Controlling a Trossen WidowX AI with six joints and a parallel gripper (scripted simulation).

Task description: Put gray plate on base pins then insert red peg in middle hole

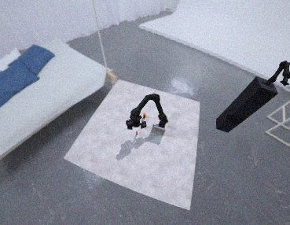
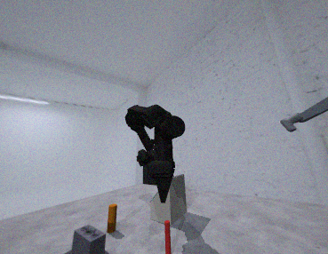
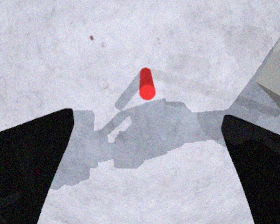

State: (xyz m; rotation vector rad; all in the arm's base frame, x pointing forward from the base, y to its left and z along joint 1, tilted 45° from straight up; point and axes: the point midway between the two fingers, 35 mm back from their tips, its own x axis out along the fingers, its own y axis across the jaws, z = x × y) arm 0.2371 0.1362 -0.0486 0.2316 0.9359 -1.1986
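Note:
The red peg (image 1: pixel 137 133) (image 2: pixel 167 237) (image 3: pixel 147 91) stands upright on the mat, apart from other things. My gripper (image 1: pixel 137 127) (image 2: pixel 163 200) (image 3: pixel 150 119) is open and empty, above the mat near the peg. In the wrist view the peg shows between and a little beyond the two fingertips. A gray block shape (image 2: pixel 89 244), where the plate and base are, stands at the lower left of the exterior view, cut off by the frame. I cannot tell there whether the plate lies flat. The plate and base are out of the wrist view and not made out in the top view.
An orange peg-like post (image 1: pixel 144 116) (image 2: pixel 112 218) stands upright behind the gray block shape. A pale gray angular block (image 1: pixel 158 130) (image 2: pixel 178 200) (image 3: pixel 272 75) stands by the arm's foot, to the right of the red peg. A second arm on a black pillar (image 1: pixel 246 104) is far off.

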